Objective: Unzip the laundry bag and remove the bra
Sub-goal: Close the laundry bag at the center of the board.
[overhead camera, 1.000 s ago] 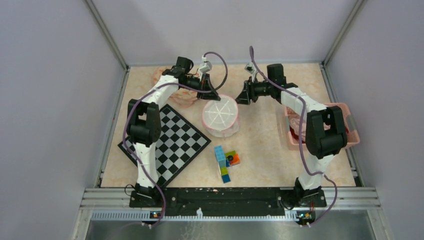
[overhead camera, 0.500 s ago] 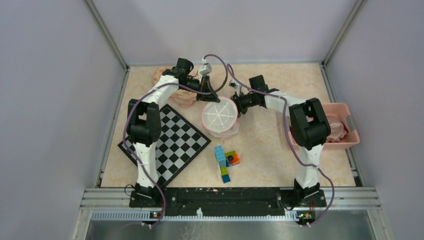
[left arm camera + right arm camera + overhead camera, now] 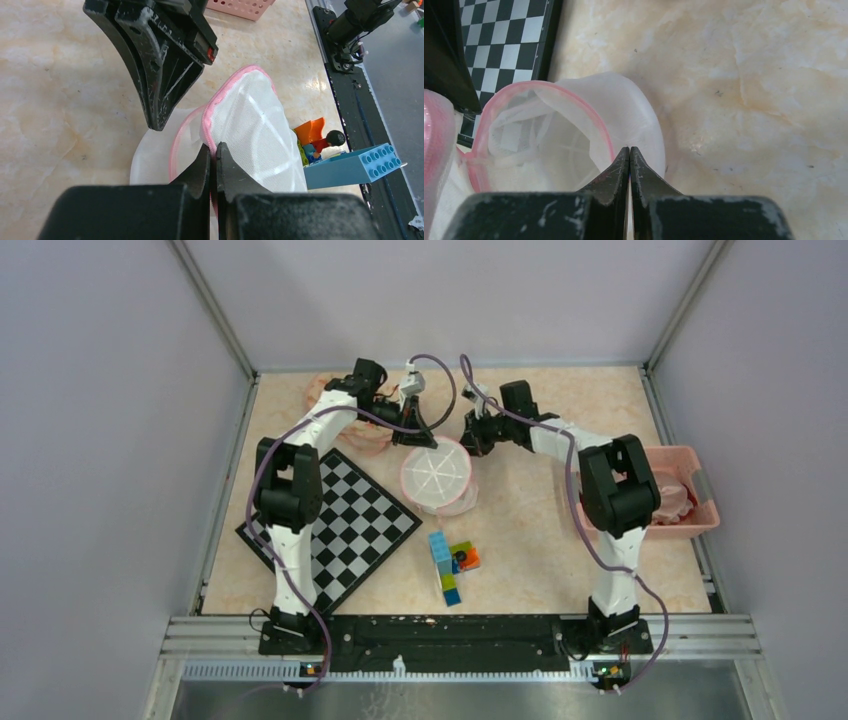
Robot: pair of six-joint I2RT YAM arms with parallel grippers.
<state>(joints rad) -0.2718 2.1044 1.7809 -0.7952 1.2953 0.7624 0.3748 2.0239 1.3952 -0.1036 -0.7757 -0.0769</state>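
Laundry bag (image 3: 437, 472) rim in L gripper (image 3: 212, 146), R gripper (image 3: 629, 148) empty.

The right hand (image 3: 629, 150), fingers together, is empty beside the bag's pink rim on the desk (image 3: 749, 75).

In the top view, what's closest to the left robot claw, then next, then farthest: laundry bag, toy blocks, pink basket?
1. laundry bag, pinched by the left gripper.
2. toy blocks, nearer the bases.
3. pink basket, far right.
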